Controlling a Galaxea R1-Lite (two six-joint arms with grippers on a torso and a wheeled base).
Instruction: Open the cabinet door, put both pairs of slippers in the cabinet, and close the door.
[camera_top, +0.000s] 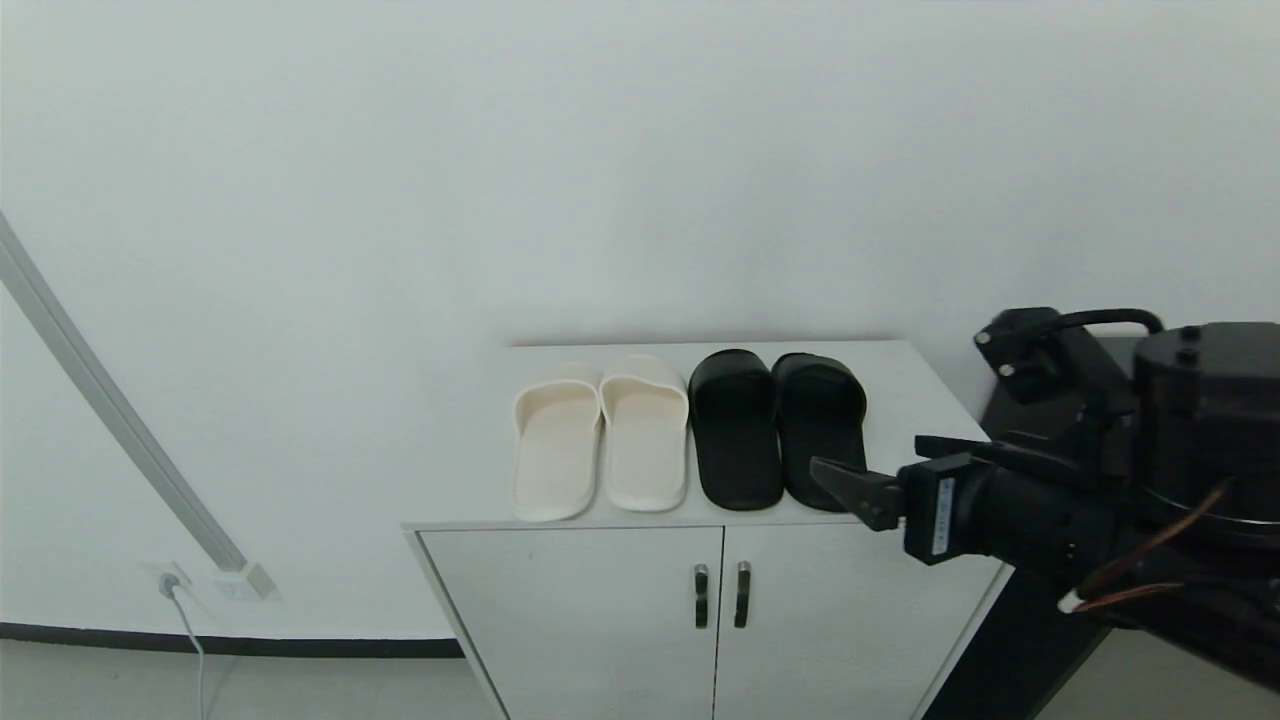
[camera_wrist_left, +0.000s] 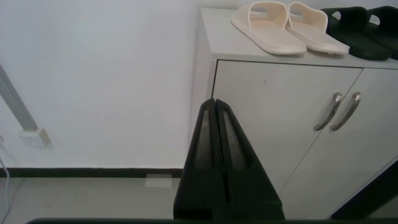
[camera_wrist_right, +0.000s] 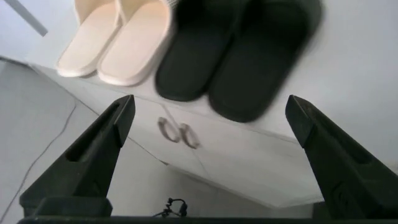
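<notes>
White cabinet (camera_top: 560, 620) against a plain wall (camera_top: 400, 200) in the head view, both doors shut, with the two handles (camera_top: 720, 595) side by side at the middle seam. Both pairs sit on top with toes toward the wall: cream slippers (camera_top: 600, 440) on the left, black slippers (camera_top: 775, 430) right up against them on the right. Over by the front right corner the right gripper (camera_top: 866, 452) hangs a little above the cabinet top, just beside the black pair, not holding anything

Left wrist view: the left gripper (camera_wrist_left: 215, 109) has its fingers pressed flat together with nothing between them. It's about level with the cabinet top, out in front of the left corner and not touching it. The cream slippers (camera_wrist_left: 289, 25) show up on top, and the handles (camera_wrist_left: 339, 112) off to the side

Right wrist view: the right gripper (camera_wrist_right: 210, 102) is spread wide and empty, with the black slippers (camera_wrist_right: 236, 56) lying beyond the gap, near the front edge. The handles (camera_wrist_right: 177, 132) sit just under that edge, doors closed
</notes>
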